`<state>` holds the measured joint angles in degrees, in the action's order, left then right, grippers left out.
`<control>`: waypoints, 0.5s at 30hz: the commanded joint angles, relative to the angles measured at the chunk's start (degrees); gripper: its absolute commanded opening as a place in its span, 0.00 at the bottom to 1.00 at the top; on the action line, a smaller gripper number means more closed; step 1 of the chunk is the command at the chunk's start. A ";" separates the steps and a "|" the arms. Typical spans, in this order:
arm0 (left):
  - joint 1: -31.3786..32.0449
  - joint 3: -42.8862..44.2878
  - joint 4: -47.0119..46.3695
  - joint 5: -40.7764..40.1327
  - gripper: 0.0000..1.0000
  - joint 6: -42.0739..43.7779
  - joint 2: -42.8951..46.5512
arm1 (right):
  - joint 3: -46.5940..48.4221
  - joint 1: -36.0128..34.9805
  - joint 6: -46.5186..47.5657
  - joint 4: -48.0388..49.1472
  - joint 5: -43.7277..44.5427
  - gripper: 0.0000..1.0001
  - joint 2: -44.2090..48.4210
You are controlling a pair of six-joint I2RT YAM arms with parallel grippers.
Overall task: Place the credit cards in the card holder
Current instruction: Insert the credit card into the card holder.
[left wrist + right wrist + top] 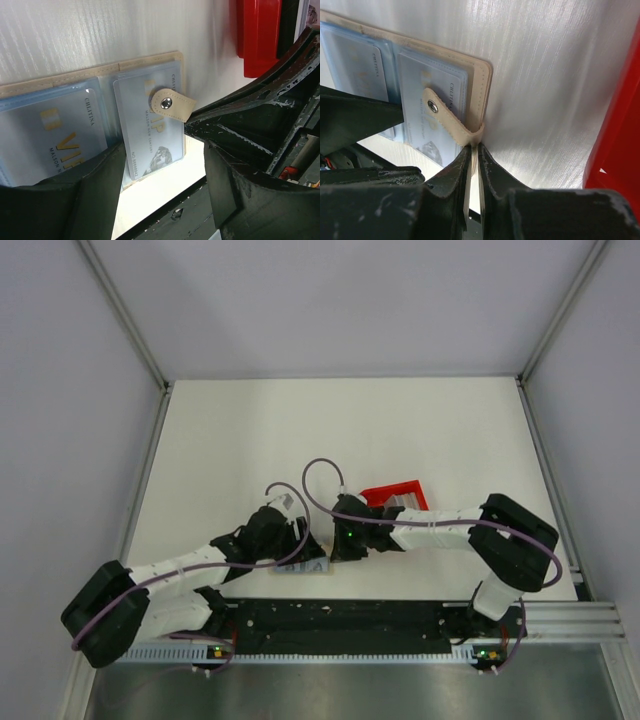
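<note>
The beige card holder (305, 567) lies open at the table's front edge, pockets up. In the left wrist view its tan rim (145, 59) frames two pale blue credit cards: one (50, 130) in the left pocket, one (145, 130) in the right pocket with its near end sticking out. A snap strap (170, 105) lies over the right card. My left gripper (162, 175) is open, its jaws either side of that card's near end, not touching it. My right gripper (474, 150) is shut on the holder's edge (482, 85) at the strap's root.
A red tray (395, 495) stands just behind the right gripper, with something pale inside; it shows also in the left wrist view (257, 35) and the right wrist view (620, 140). The black base rail (340, 620) runs just below the holder. Both grippers (320, 548) are close together.
</note>
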<state>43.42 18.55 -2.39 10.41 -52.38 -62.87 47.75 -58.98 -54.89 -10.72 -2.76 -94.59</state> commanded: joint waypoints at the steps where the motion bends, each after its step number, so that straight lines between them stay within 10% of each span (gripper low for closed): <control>1: 0.35 0.70 1.24 0.32 0.68 0.96 0.73 | -0.55 -0.17 0.40 -1.93 4.15 0.11 0.45; 15: 0.35 12.04 24.00 -9.88 0.83 6.59 9.78 | 0.76 -0.17 14.88 -1.24 7.26 0.44 11.01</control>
<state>43.59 26.74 13.45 5.43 -48.01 -54.98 45.43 -59.09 -48.75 -13.61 4.32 -84.73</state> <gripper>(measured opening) 0.822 0.387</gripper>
